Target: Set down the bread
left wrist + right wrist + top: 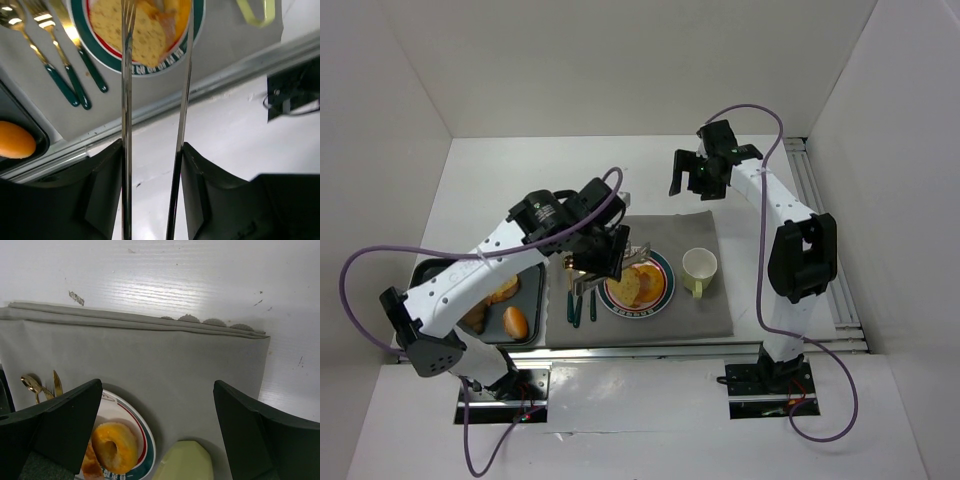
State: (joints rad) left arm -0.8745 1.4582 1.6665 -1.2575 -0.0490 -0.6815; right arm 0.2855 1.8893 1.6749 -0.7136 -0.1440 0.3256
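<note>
A slice of bread [626,287] [145,35] lies on the green-rimmed plate [660,297] [172,57] beside a ring-shaped pastry [648,280] [116,447]. My left gripper [603,250] [152,150] holds a pair of metal tongs [125,100], pressing on both arms. The tong arms stand apart, with their tips over the bread slice. My right gripper [695,175] [157,405] hovers open and empty above the far edge of the grey mat [700,315].
A pale green cup [699,268] [182,460] stands right of the plate. Green-handled cutlery [582,300] [65,75] lies left of it. A dark tray [430,272] at the left holds more baked pieces, including an orange roll [516,321] [15,140].
</note>
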